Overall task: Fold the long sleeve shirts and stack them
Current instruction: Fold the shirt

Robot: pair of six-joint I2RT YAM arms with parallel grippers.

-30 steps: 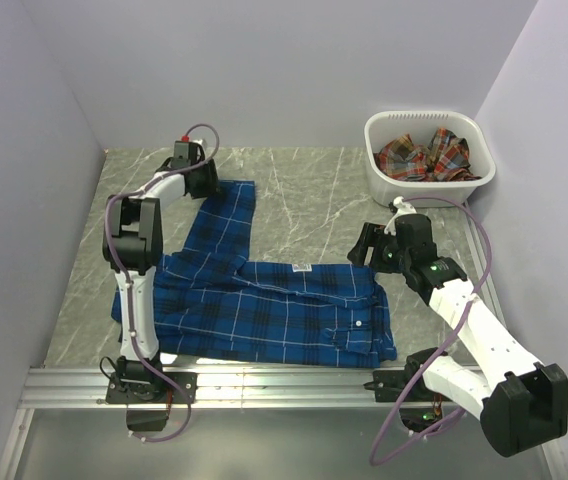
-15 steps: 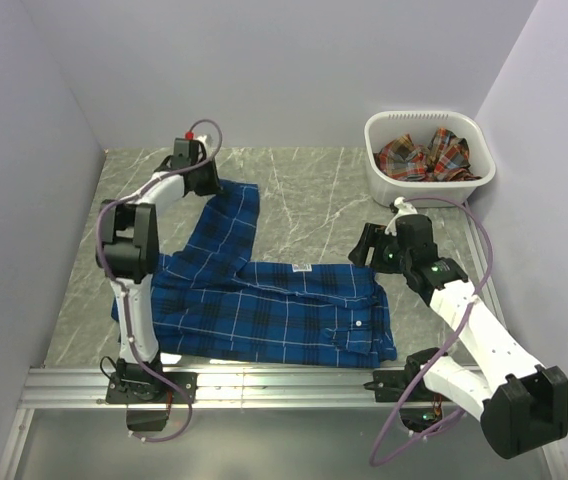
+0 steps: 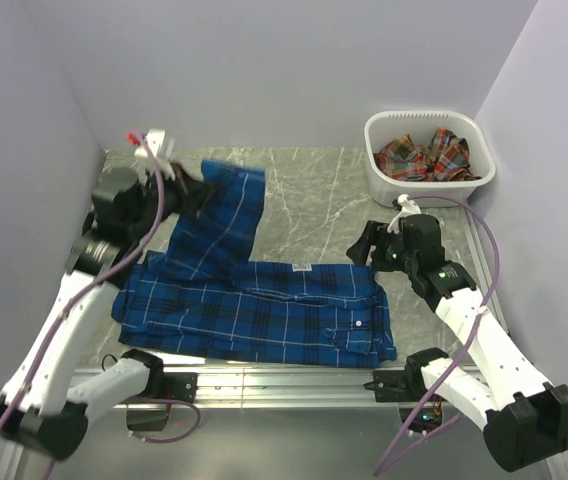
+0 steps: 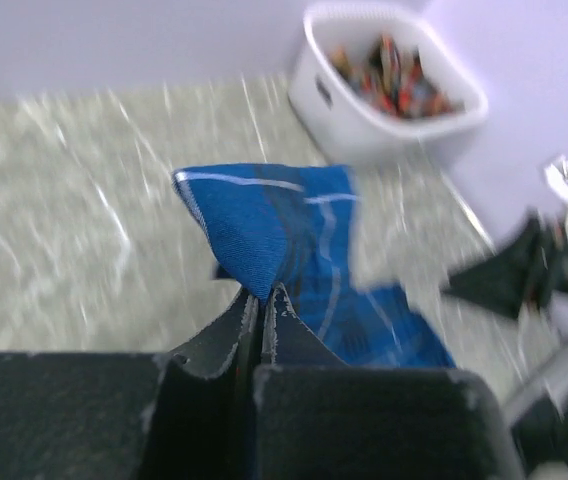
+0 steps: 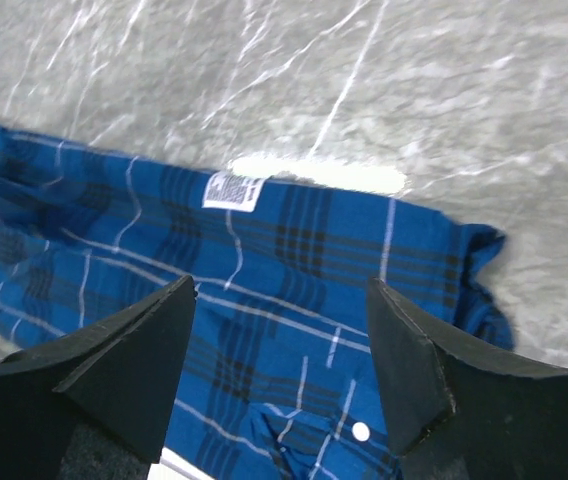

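Folding the blue shirt (image 3: 284, 315): my left jaws clamp its sleeve (image 4: 254, 230), right jaws hang wide open, empty; next I'd lay that sleeve across the body

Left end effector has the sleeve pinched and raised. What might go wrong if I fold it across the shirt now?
1. The left end effector grips only a small pinch at the end of the sleeve, so the cloth may slip out mid-fold.
2. The right end effector hovers open above the shirt and pins nothing. Pulling the sleeve may drag the body along and wrinkle it.
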